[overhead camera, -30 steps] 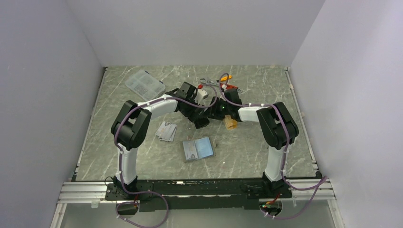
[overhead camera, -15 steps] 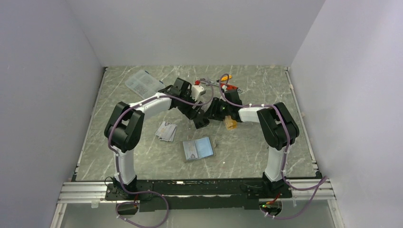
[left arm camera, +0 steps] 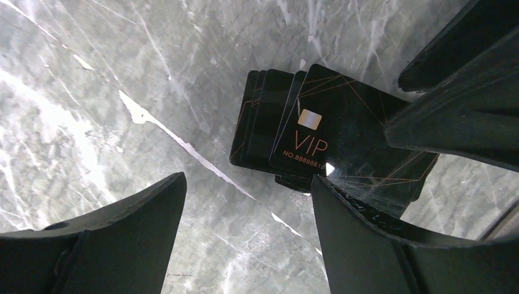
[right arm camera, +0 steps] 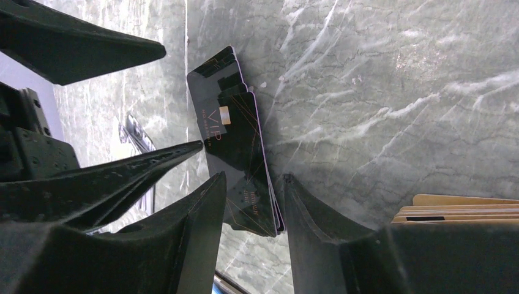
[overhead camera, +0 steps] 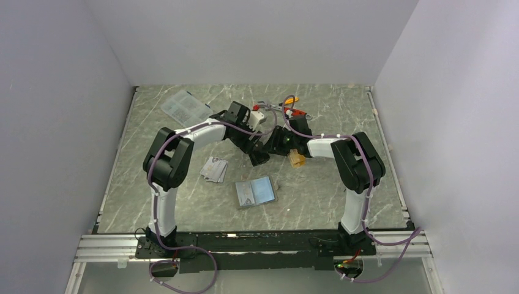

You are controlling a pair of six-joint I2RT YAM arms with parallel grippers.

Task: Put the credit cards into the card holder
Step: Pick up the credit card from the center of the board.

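Between the right tool's (right arm camera: 253,179) fingers: near end of the black cards (right arm camera: 235,153), a fanned stack lying flat on the counter (overhead camera: 183,202). Fingers flank the stack's long sides closely, one to each side; gap narrow, about the stack's width. Cannot tell whether they press on the cards or only straddle them. Top card reads "VIP", small metallic chip above the lettering. Left tool (left arm camera: 248,184) faces the same stack from the opposite end, fingers spread wide, nothing between them but bare counter; the stack's edge lies just ahead of its tips. From the left wrist view, one right-tool finger (left arm camera: 453,122) overlaps the far side of the top card. Orange-gold cards (right arm camera: 465,211): small stack just beside the right tool, on its outer side, apart from the black stack. Silvery-grey cards (overhead camera: 214,169): loose pile near the left tool, toward the left arm's base side, untouched. Card holder (overhead camera: 255,192): lying open, blue-grey lining up, well apart from both tools, on the base side of them. Clear compartment box (overhead camera: 186,108) and wrench and pliers (overhead camera: 283,107) lie beyond the tools, far side.
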